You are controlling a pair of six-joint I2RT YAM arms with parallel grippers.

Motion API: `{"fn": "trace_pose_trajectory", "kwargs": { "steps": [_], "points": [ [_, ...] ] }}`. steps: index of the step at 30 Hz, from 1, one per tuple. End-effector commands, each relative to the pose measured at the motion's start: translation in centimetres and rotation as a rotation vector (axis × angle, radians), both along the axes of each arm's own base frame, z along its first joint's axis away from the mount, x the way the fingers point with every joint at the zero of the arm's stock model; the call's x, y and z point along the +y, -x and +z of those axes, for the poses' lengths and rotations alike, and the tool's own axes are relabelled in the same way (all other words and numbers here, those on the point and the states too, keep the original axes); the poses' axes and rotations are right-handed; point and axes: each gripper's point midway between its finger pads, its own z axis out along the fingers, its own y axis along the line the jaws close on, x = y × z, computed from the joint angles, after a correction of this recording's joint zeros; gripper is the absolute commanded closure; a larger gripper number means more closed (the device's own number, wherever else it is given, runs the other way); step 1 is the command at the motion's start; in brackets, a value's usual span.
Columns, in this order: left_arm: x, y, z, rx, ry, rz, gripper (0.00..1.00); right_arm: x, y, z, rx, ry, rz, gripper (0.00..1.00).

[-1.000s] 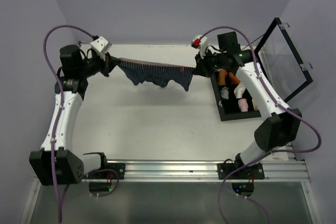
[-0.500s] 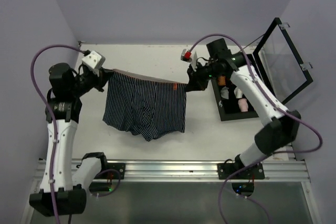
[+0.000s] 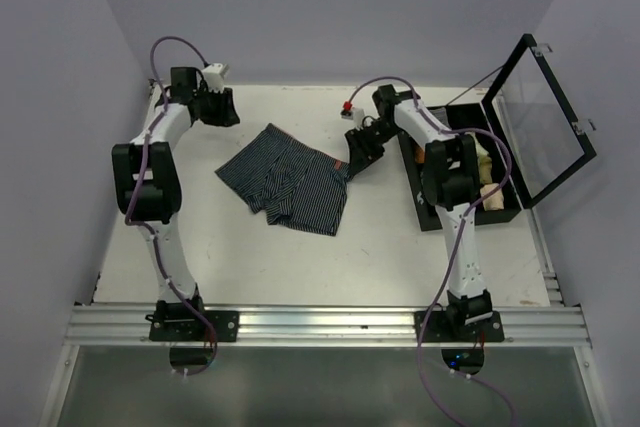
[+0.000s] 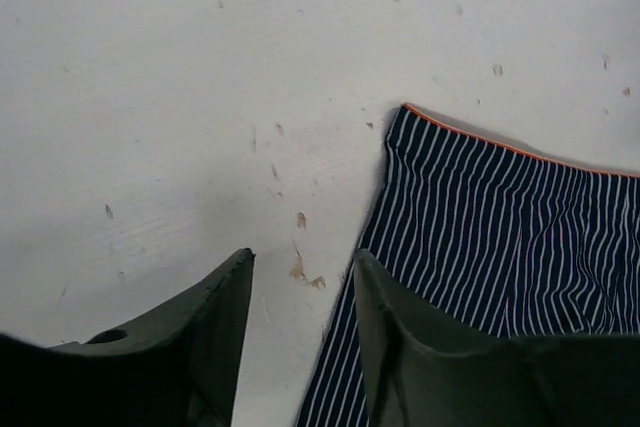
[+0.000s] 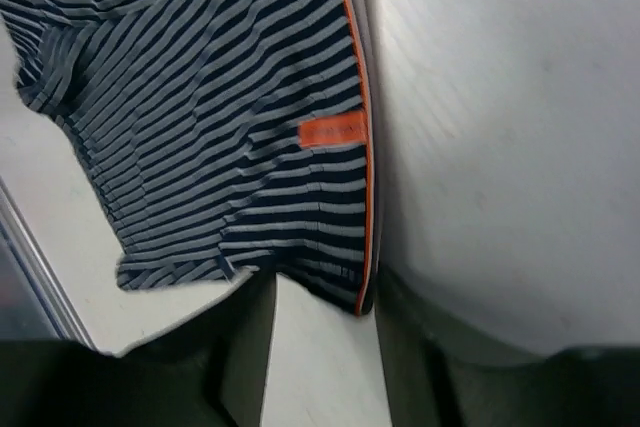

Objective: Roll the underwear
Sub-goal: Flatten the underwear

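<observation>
One striped underwear [image 3: 285,179] lies flat on the bench [image 3: 250,257]. Two pincers, the left pincer [image 4: 300,277] and the right pincer [image 5: 325,307], stand apart by its far corners. One open box [image 3: 428,224] sits right.

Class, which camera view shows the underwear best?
The top view: the underwear lies spread out, almost all of it in view. The left wrist view shows only one striped corner; the right wrist view shows the waistband end with its orange label.

Plain lavender walls [image 3: 330,7] all round; white table [image 3: 260,267], kinda scuffed and speckled up close; aluminium rail [image 3: 330,322] along the near edge; soft even light.
</observation>
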Motion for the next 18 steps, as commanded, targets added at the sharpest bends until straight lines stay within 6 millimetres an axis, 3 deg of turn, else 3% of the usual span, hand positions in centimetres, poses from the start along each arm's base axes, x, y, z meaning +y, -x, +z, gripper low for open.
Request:
{"fn": "trace_pose_trajectory", "kwargs": {
  "steps": [1, 2, 3, 4, 5, 6, 7, 9, 10, 12, 13, 18],
  "points": [
    [0.1, -3.5, 8.4, -0.214, -0.077, 0.015, 0.50, -1.9, -2.6, 5.0, -0.163, 0.101, -0.082, 0.48],
    [0.4, -3.1, 9.1, -0.237, -0.117, -0.009, 0.43, -2.2, -2.5, 5.7, -0.173, 0.103, -0.089, 0.47],
    [0.6, -2.0, 8.2, -0.217, -0.142, -0.019, 0.43, -2.6, -2.4, 6.2, -0.189, 0.114, -0.094, 0.47],
    [0.6, -0.8, 9.9, -0.249, -0.165, -0.035, 0.43, -2.8, -2.5, 7.7, -0.246, 0.112, -0.109, 0.46],
    [0.7, 0.5, 9.5, -0.239, -0.189, -0.066, 0.45, -2.6, -2.5, 8.5, -0.268, 0.090, -0.121, 0.47],
    [0.5, 2.7, 7.0, -0.177, -0.190, -0.087, 0.46, -2.3, -2.2, 9.5, -0.291, 0.062, -0.118, 0.48],
    [0.1, 4.2, 8.0, -0.194, -0.189, -0.111, 0.46, -1.6, -1.7, 10.6, -0.326, 0.029, -0.109, 0.53],
    [-0.5, 7.7, 4.8, -0.103, -0.192, -0.155, 0.50, 0.3, -0.4, 11.2, -0.330, -0.032, -0.044, 0.60],
    [-1.4, 9.1, 5.0, -0.102, -0.171, -0.189, 0.51, 1.8, 0.8, 10.5, -0.305, -0.034, 0.003, 0.64],
    [-2.1, 12.0, 2.3, -0.008, -0.149, -0.223, 0.54, 3.2, 2.2, 9.6, -0.275, -0.038, 0.066, 0.69],
    [-3.6, 13.0, 1.9, 0.002, -0.146, -0.260, 0.55, 4.1, 3.2, 8.6, -0.243, -0.036, 0.096, 0.70],
    [-5.3, 15.3, -1.6, 0.092, -0.167, -0.296, 0.56, 4.5, 4.3, 3.3, -0.131, 0.033, 0.083, 0.74]
  ]
}}
